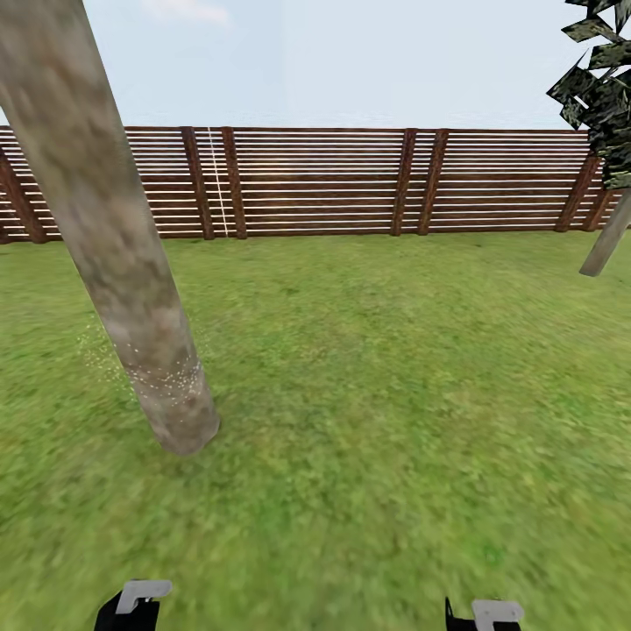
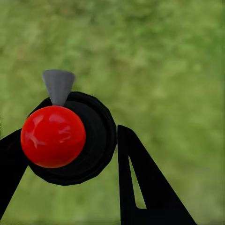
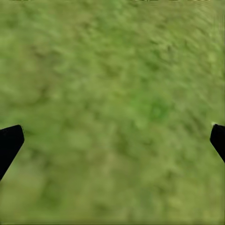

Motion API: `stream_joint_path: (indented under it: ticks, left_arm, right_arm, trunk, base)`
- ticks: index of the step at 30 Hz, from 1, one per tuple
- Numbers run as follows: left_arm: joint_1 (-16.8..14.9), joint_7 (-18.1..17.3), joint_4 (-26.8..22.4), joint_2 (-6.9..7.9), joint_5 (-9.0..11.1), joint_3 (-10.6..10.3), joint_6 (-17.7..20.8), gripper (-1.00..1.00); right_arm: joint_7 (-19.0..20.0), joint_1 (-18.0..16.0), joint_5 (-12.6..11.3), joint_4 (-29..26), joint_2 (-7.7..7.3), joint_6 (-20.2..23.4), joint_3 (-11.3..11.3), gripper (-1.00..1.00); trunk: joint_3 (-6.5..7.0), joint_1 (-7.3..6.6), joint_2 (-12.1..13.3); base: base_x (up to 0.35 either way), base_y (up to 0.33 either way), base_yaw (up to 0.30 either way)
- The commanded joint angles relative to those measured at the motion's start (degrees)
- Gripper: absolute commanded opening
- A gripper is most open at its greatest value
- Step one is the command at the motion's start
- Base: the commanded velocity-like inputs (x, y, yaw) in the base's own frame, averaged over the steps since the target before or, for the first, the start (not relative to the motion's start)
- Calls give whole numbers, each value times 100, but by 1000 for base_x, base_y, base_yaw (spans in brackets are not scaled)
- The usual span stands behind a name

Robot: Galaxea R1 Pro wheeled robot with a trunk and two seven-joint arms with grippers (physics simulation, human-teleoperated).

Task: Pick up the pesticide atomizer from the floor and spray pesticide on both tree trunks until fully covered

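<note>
On the lawn [image 1: 377, 368], left of centre: thick grey-beige tree trunk [image 1: 114, 237], pale specks near its base. Slat fence [image 1: 324, 180] behind. Left pincer [image 2: 70, 154] clamped on the pesticide atomizer [image 2: 70, 138], black body, red ball, grey nozzle. Right pincer [image 3: 112, 140] spread wide over grass, holding nothing.

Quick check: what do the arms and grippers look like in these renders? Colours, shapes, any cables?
Left gripper: flat matte-black fingers, wedge-shaped, one with a narrow triangular cutout. Right gripper: black finger tips at the frame edges. In the head view both arms end in black bodies topped by pale grey bracket-like parts. No cables or markings visible.
</note>
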Motion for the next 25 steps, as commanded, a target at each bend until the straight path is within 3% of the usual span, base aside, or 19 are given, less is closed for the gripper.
stream_joint_path:
  ticks: [1,7,25]
  left_arm:
    - [-5,4,7,1,-57,48,-23,-100]
    - [-5,12,5,17,-52,132,-23,-100]
    - [-1,15,-54,55,-57,164,-23,-100]
  right_arm:
    - [-25,-5,80,12,-1,-14,-11,100]
    - [-5,71,76,408,30,15,1,100]
    - [-5,92,76,426,27,17,2,100]
  trunk:
    - [-5,-1,-2]
    - [-5,-1,-2]
    - [-5,-1,-2]
  base:
    - [0,0,0]
    - [0,0,0]
    - [0,0,0]
